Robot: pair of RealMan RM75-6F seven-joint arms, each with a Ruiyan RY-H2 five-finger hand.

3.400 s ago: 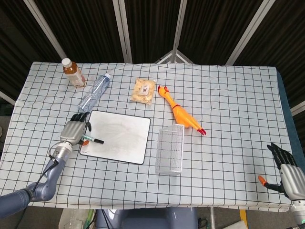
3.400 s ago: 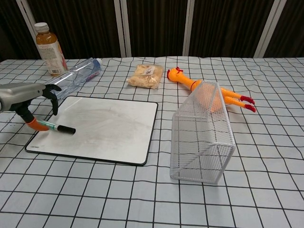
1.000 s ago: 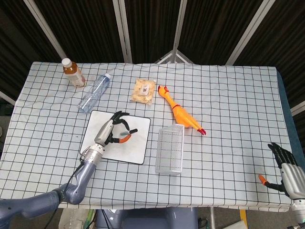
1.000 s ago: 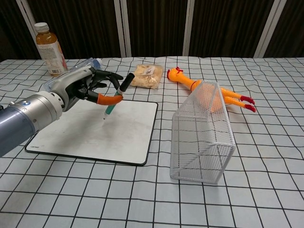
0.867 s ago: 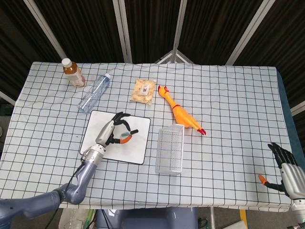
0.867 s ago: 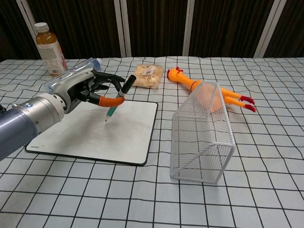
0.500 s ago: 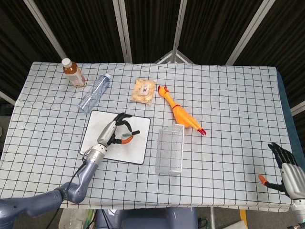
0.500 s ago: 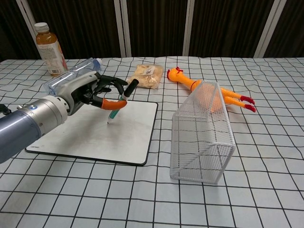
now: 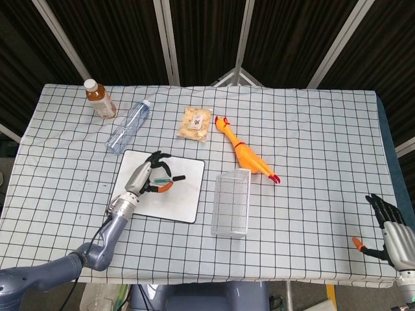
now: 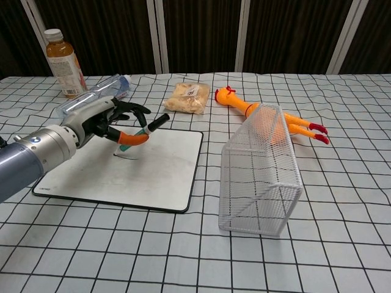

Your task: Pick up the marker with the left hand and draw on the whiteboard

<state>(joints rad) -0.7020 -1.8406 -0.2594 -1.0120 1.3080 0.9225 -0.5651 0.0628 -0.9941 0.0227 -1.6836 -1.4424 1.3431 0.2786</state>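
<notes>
Since half a second ago the left hand (image 10: pixel 101 125) has slid left across the whiteboard (image 10: pixel 153 168) and the marker (image 10: pixel 146 130) has tipped from steep to nearly flat, black cap end pointing right. 3.4 s ago the marker lay on the board's left edge under that hand; now it is lifted, pinched between the orange-tipped thumb and fingers (image 10: pixel 131 139), other fingers spread. In the head view the left hand (image 9: pixel 144 176) sits over the board's left-centre. Right hand (image 9: pixel 389 230) unchanged at the table's near right corner, holding nothing, fingers apart

Writing: bottle (image 10: pixel 63 58) label has print, too small to read. Small dark text at the whiteboard's near left corner, unreadable. Snack bag (image 10: pixel 187 97) carries a small label, unreadable

Marker: slim teal-green barrel with black cap; writing end hidden behind the thumb, can't tell if it touches the board. Whiteboard is white with a black rim, faint grey smears, lying flat on the checked table (image 10: pixel 342 201)

Rest unmoved: clear plastic bottle (image 9: pixel 129 125) on its side behind the board, rubber chicken (image 10: pixel 269 117), white wire basket (image 10: pixel 261 177) on its side right of the board
</notes>
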